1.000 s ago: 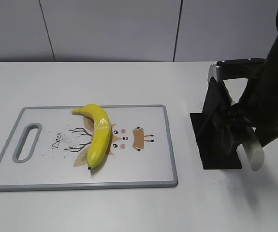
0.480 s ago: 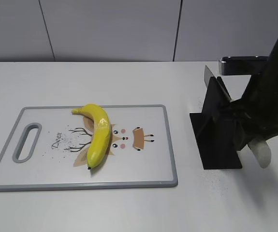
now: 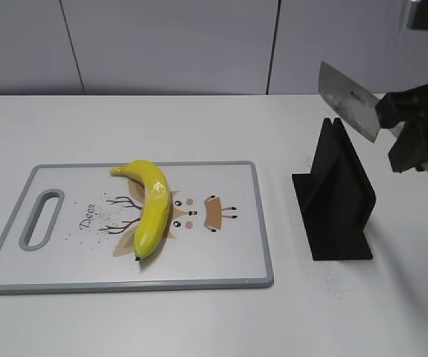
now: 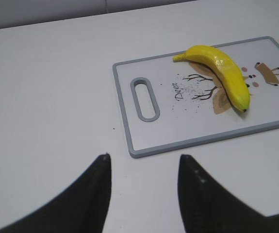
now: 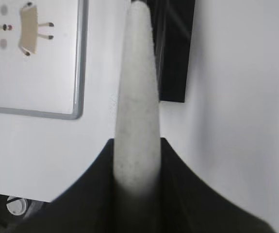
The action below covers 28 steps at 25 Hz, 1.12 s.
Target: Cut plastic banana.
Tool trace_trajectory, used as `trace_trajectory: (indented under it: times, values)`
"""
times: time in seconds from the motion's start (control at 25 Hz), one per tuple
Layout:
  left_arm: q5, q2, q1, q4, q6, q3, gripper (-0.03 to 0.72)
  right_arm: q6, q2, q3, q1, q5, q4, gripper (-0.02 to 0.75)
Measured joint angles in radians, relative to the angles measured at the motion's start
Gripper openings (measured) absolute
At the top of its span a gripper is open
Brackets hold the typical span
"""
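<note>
The glossy yellow plastic banana (image 3: 152, 208) lies on the white cutting board (image 3: 228, 256), near its middle; the left wrist view also shows the banana (image 4: 224, 73). My right gripper (image 3: 411, 126) is shut on a knife's white handle (image 5: 137, 97) and holds it in the air at the right. The steel blade (image 3: 347, 100) hangs above the black knife stand (image 3: 336, 193), well right of the banana. My left gripper (image 4: 144, 158) is open and empty over bare table, just off the handle end of the board (image 4: 178, 131). It does not show in the exterior view.
The knife stand stands on the table right of the board, with the blade just above its top; the right wrist view shows the stand (image 5: 175, 53) beyond the handle. The board's grip slot (image 3: 41, 218) is at its left end. A grey wall runs behind the table.
My right gripper has risen with the knife, drawing the blade up out of the black stand. The banana and the board have not moved.
</note>
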Motion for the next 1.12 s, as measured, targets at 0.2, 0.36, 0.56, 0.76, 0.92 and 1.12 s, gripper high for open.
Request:
trace_trajectory:
  times: [0.2,0.36,0.56,0.76,0.92,1.12]
  values:
    - [-0.002,0.000,0.000,0.001,0.000,0.000,0.437,0.001,-0.075,-0.002,0.000,-0.007,0.000,0.162]
    - [-0.042,0.038,0.000,0.018,0.000,-0.016,0.457,-0.111,-0.083,-0.036,0.000,-0.021,0.003,0.161]
    - [-0.205,0.236,0.000,0.020,0.012,-0.050,0.599,-0.330,0.025,-0.170,0.000,0.024,0.012,0.161]
    - [-0.332,0.530,0.000,-0.051,0.192,-0.103,0.632,-0.562,0.187,-0.324,0.000,0.049,0.077,0.161]
    - [-0.352,0.769,-0.001,-0.206,0.462,-0.213,0.632,-0.729,0.305,-0.431,0.000,0.078,0.142,0.161]
    - [-0.309,1.038,-0.063,-0.249,0.637,-0.430,0.630,-0.992,0.419,-0.508,0.000,0.106,0.220,0.161]
